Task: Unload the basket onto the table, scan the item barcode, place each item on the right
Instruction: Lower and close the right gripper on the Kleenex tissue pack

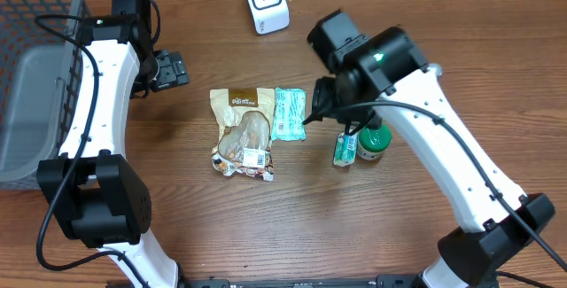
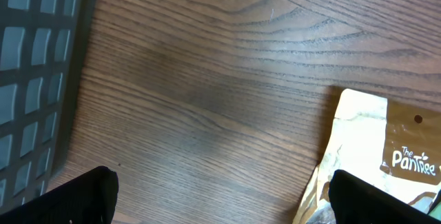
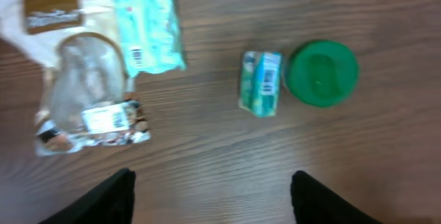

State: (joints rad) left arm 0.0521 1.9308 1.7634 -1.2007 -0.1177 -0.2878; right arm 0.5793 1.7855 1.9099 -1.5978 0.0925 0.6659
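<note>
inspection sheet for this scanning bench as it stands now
surface: wooden table, no spills seen
job's things: white scanner at the far edge; pouch with teal packet beside it; small box next to green-lidded jar; barcodes show on pouch, packet and box
clutter: nothing seen
grippers: left gripper open, empty, left of the pouch; right gripper open, empty, right of the packet
cables: black cables run along both arms, off the items
surroundings: grey basket at the left edge
</note>
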